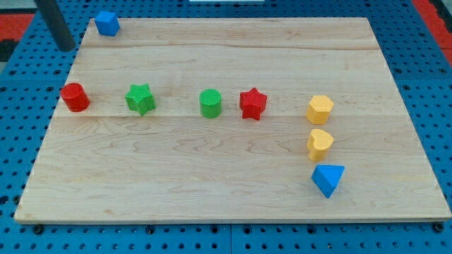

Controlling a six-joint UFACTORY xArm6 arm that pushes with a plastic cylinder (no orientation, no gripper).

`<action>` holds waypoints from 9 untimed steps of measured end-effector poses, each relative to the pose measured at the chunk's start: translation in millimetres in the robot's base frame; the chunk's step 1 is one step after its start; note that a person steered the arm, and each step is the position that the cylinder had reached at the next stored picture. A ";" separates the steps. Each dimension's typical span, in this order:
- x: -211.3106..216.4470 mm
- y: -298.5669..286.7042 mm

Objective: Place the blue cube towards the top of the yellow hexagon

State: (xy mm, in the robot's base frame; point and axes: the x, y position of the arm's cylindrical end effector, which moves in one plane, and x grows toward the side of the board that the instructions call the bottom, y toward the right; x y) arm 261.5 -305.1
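The blue cube [106, 22] sits at the board's top left corner. The yellow hexagon [319, 109] lies far off at the view's right, in the middle row. My rod comes down at the top left, and my tip [66, 48] is left of and a little below the blue cube, apart from it, at or just past the board's left edge.
A red cylinder [74, 97], green star [140, 98], green cylinder [210, 103] and red star [252, 104] stand in a row across the wooden board [226, 183]. A yellow heart [319, 144] and a blue triangle [328, 178] lie below the hexagon.
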 end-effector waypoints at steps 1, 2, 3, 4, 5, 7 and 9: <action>-36.1 10.7; -64.7 49.5; -51.8 153.0; -24.9 247.3; -38.8 214.5; -69.2 236.3; -13.3 280.4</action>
State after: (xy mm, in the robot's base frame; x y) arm 248.2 -24.7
